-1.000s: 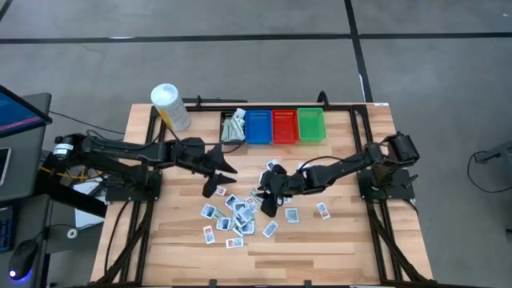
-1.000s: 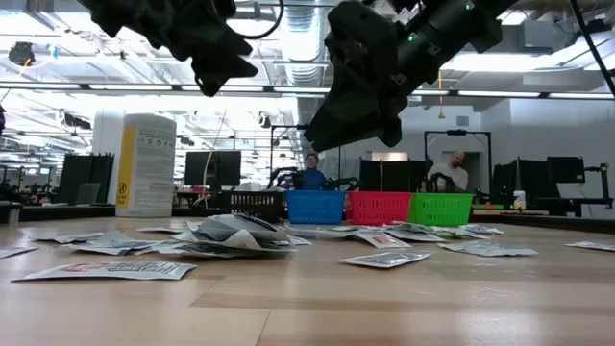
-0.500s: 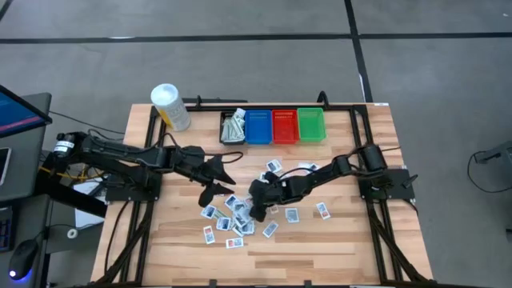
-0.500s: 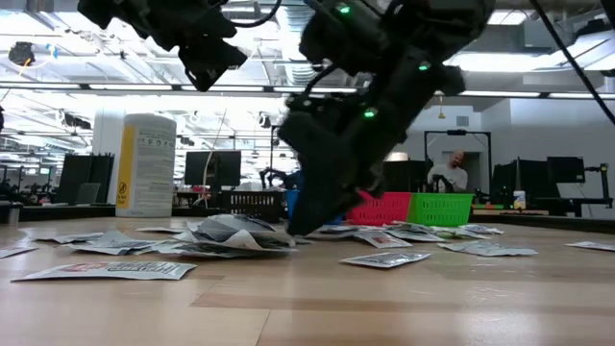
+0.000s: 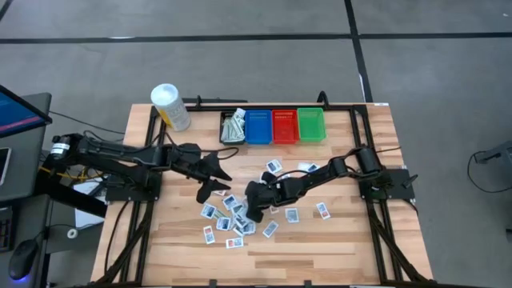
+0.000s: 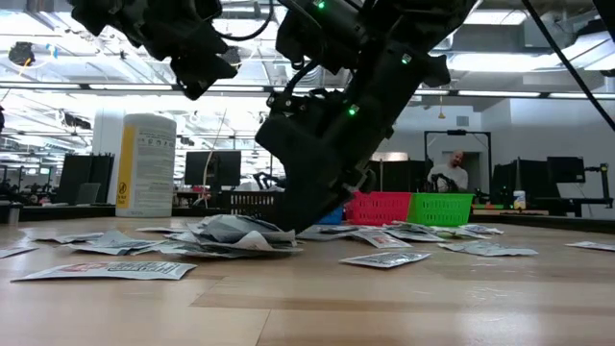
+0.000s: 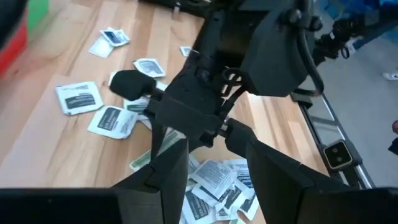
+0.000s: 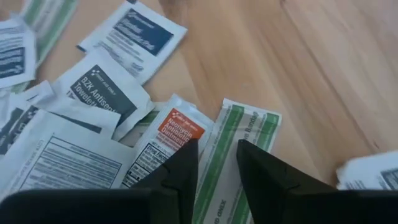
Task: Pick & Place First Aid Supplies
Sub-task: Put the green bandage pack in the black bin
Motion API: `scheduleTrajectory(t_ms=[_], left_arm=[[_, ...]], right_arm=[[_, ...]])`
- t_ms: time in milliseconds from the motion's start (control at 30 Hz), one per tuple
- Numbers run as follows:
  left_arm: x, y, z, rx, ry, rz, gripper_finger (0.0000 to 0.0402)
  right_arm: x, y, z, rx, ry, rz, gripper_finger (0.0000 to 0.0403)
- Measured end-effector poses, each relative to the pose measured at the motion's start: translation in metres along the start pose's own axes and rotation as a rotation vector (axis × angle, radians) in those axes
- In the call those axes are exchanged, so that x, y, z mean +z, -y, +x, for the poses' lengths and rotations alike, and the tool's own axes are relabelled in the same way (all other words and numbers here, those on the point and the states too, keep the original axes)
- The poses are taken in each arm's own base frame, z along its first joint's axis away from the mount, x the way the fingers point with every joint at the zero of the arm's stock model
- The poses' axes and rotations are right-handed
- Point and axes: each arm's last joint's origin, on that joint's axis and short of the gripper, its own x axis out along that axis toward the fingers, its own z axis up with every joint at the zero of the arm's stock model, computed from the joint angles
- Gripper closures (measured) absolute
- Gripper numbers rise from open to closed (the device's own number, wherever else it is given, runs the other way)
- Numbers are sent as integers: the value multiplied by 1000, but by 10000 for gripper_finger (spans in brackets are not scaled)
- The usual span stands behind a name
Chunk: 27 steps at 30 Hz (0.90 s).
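Several small flat packets, the first aid supplies, lie scattered and partly heaped on the wooden table. My right gripper slants down onto the heap. In the right wrist view its fingers stand a narrow gap apart over the long edge of a green-striped packet, beside an orange-labelled one. In the low view its tips reach the top of the heap. My left gripper hangs open above the table, left of the heap, holding nothing. My right gripper comes at the green-striped packet's long edge slanting down from the table's right. That edge shows in the gap between the two fingers. I cannot tell whether the fingertips touch the packet, which lies flat on the table.
At the far edge stand four bins in a row: black with packets in it, blue, red, green. A white tub with a yellow label stands at the far left. People show in the room behind.
My right gripper has come down and toward the table's left and near edge, tipping more steeply, from above the packets onto the heap. The packets lie as before.
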Motion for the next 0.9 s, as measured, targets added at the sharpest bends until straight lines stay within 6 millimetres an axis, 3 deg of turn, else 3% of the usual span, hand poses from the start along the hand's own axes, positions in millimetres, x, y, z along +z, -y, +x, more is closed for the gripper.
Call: scheduleTrajectory(t_ms=[333,533,900], left_arm=[[-12,-5,-17,50,64,-43,239],[-15,-5,-21,63,96,-52,239],[-16,-6,-21,83,101,-74,239]], right_arm=[[6,5,0,11,-19,62,396],[15,4,-3,7,-31,63,398],[49,-8,-24,21,-1,7,401]])
